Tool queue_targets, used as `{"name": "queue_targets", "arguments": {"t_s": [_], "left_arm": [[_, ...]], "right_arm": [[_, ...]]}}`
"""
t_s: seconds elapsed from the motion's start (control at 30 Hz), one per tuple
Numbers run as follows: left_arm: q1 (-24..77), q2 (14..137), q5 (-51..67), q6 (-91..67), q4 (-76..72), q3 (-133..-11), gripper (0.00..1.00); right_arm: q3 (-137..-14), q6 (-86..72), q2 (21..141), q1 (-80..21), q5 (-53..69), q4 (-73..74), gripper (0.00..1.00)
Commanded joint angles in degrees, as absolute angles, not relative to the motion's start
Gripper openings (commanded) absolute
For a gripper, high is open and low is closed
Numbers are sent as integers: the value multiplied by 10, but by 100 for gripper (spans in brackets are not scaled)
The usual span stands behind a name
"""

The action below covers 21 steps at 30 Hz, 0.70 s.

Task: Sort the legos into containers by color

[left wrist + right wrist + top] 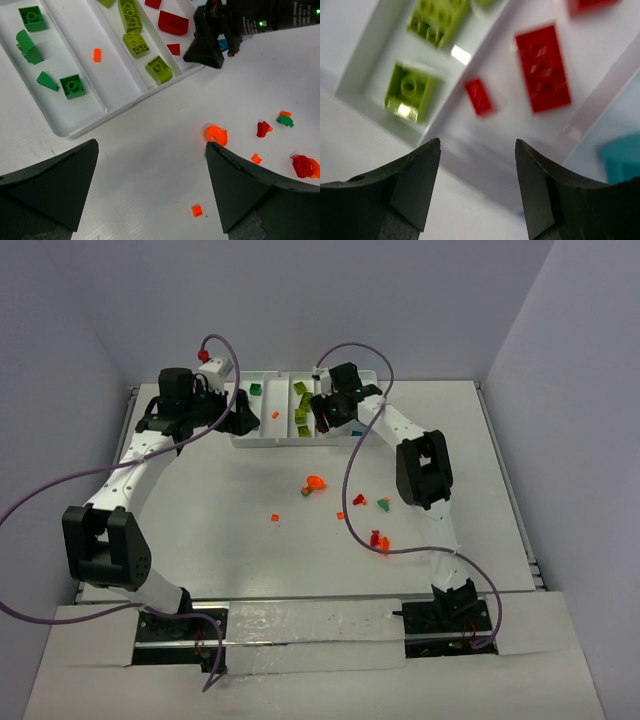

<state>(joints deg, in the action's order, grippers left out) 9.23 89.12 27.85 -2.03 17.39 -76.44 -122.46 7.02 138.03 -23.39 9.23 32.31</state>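
Observation:
The containers are compartments of one white tray [262,443] at the back. In the left wrist view they hold dark green bricks [73,86], one orange bit [97,54], lime bricks [135,43] and red pieces [173,22]. My left gripper [151,145] is open and empty, above bare table just in front of the tray. My right gripper [477,142] is open and empty, over the near end of the red compartment, above a small red plate [479,96] and a bigger red plate [542,75]. A teal brick [622,156] lies one compartment to the right.
Loose legos lie mid-table: an orange arch piece [315,482], a tiny orange bit [275,517], a teal-green bit [384,504] and a red-orange cluster [380,540]. Purple cables loop over both arms. Walls stand behind the tray and on both sides.

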Motion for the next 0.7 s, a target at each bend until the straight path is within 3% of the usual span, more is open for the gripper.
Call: {"name": "queue_targets", "arguments": {"t_s": [0.0, 0.2, 0.37, 0.67], "left_arm": [[91, 878, 321, -14, 160, -770, 99], [92, 878, 353, -6, 167, -769, 99], [94, 894, 376, -6, 181, -788, 99], [106, 898, 378, 11, 198, -792, 99]], "right_arm": [[-1129, 109, 1229, -235, 149, 352, 64], [-969, 335, 1078, -229, 225, 481, 47], [-947, 456, 1086, -231, 214, 611, 47], [-895, 435, 1108, -243, 155, 588, 44]]}}
